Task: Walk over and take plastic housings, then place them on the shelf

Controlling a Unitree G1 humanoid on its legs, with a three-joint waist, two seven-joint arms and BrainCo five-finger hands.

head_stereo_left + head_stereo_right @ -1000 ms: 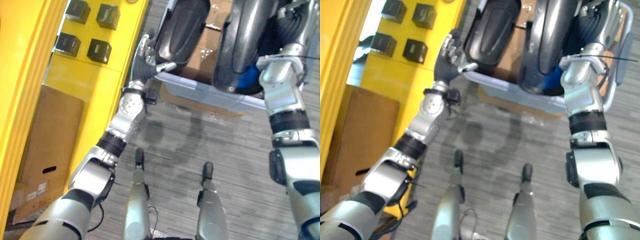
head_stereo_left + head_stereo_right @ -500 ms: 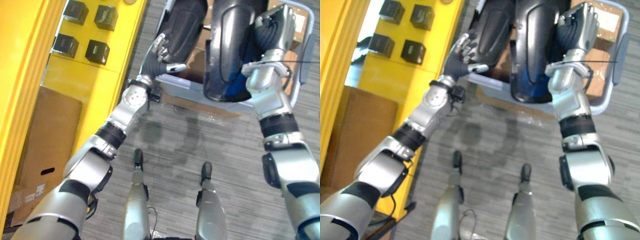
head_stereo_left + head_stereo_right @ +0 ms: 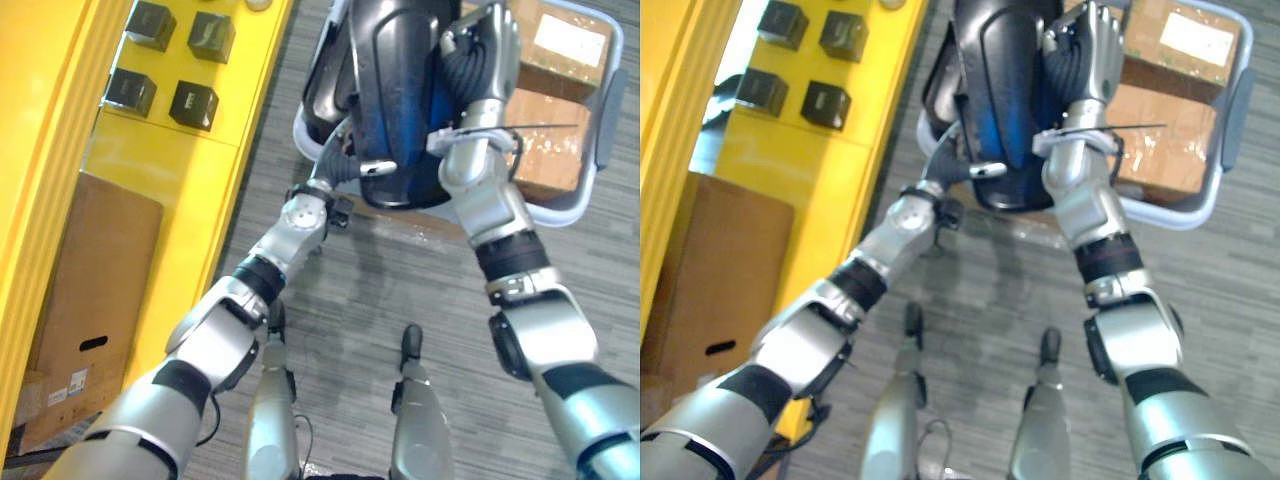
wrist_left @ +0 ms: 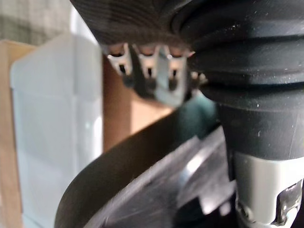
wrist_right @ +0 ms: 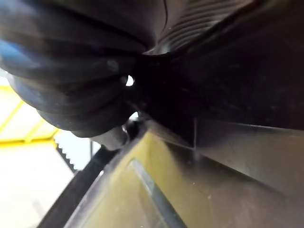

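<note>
We hold one housing (image 3: 395, 90) above the left end of the bin (image 3: 603, 105), overlapping the other, which still lies in the bin. Our right hand (image 3: 478, 45) lies open against the front one's right edge. Our left hand (image 3: 340, 165) pinches the lower rim, thumb in front. The taking looks done. Next we judge we must turn left to the shelf (image 3: 170, 160) and find room beside its four black boxes (image 3: 198, 100). At least three cartons (image 3: 548, 130) lie in the single bin.
</note>
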